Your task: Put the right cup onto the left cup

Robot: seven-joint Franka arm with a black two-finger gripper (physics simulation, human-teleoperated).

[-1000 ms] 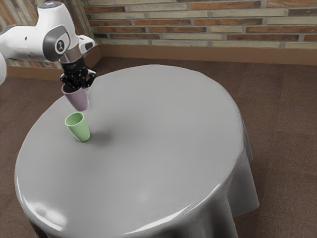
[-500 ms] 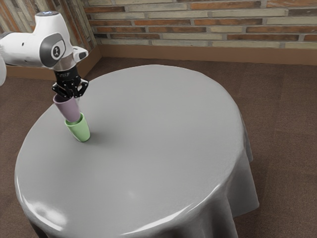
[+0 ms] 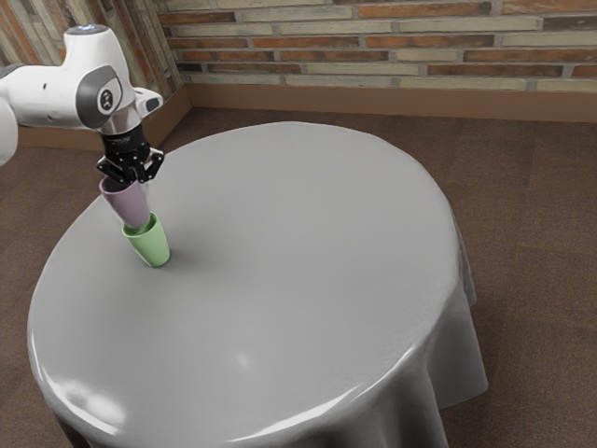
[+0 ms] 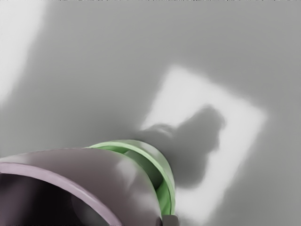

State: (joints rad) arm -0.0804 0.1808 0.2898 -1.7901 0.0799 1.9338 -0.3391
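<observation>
Purple cup [image 3: 127, 205]: over the green cup [image 3: 151, 247], base just inside its mouth, most of the wall above that rim
Green cup: standing on the grey table [image 3: 289, 252], mouth up
Fingers [image 3: 143, 175]: closed on the purple cup near its rim
White arm [image 3: 47, 93]: reaching in from the exterior view's left

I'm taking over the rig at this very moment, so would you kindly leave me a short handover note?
Gripper: shut on the purple cup at its rim.
Green cup: standing on the table, directly below.
Done: the purple cup is over the green one, its lower end at the green cup's mouth.
Left: most of the purple cup stands above the green rim, so probably lower it further, then release and back away.
</observation>
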